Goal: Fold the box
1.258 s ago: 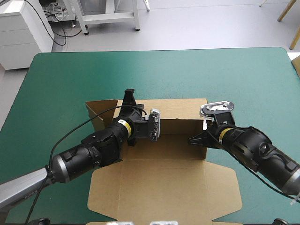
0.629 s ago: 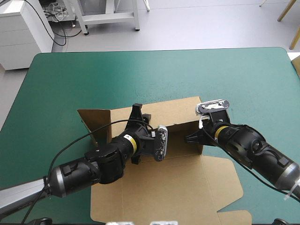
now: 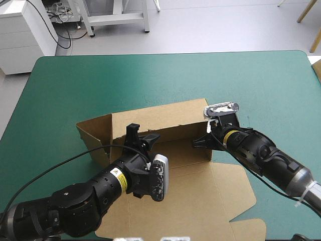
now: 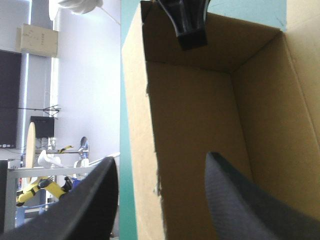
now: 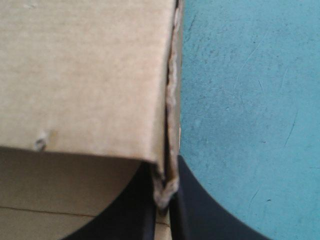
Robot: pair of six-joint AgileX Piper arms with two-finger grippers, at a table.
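Brown box (image 3: 200, 196) sits mid-table on the teal-green cover (image 3: 150, 75), nearer the robot's side. The long far wall (image 3: 165, 118) is up, the left end flap (image 3: 95, 133) is splayed outward and untucked, and the lid panel lies flat toward the robot.

Right gripper (image 3: 206, 140) is clenched on the box's far-right corner. The right wrist view shows the fingers (image 5: 145, 200) nipping a doubled board edge, cover on the outer side. It likely pins that corner so the walls stay upright and the box doesn't slide.

Left gripper (image 3: 142, 135) is released, fingers wide apart. The left wrist view puts the far wall's top edge between them (image 4: 161, 160), but both fingers are up in the air, short of the wall. Neither touches. It is backing up and away from the wall. Left flap not yet tucked.
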